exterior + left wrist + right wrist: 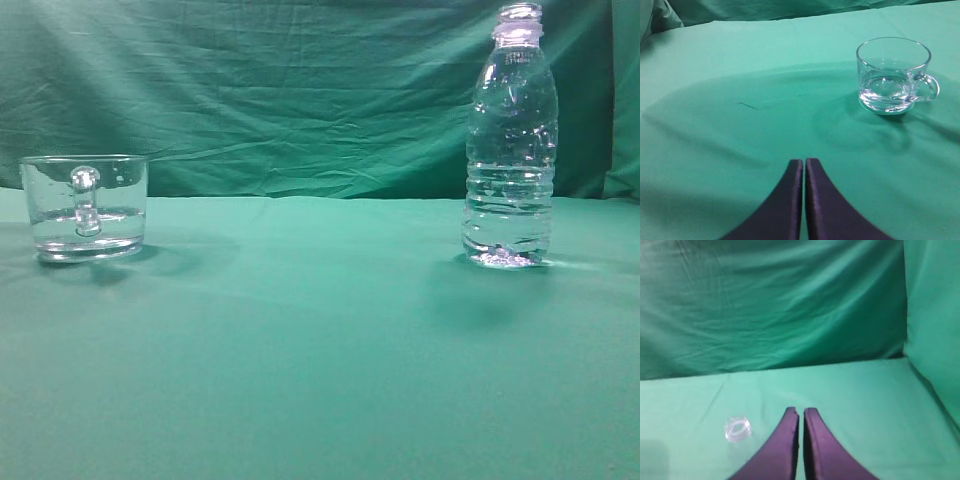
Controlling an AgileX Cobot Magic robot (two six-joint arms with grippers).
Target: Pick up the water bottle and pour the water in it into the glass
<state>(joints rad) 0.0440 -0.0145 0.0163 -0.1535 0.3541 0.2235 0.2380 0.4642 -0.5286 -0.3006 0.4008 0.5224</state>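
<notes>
The water bottle [509, 140], clear, ribbed and capless, stands upright on the green cloth at the right, with water in it. In the right wrist view only its open neck [737, 428] shows, left of my right gripper [801, 411], which is shut and empty above it. The glass [85, 205], a short clear mug with a handle, stands at the left with some water [88, 225] in it. In the left wrist view the glass [892, 75] sits ahead and to the right of my left gripper [804, 162], which is shut and empty. Neither gripper shows in the exterior view.
Green cloth covers the table [320, 350] and hangs as a wrinkled backdrop [280, 90] behind it. The cloth also rises as a side wall at the right in the right wrist view [935, 330].
</notes>
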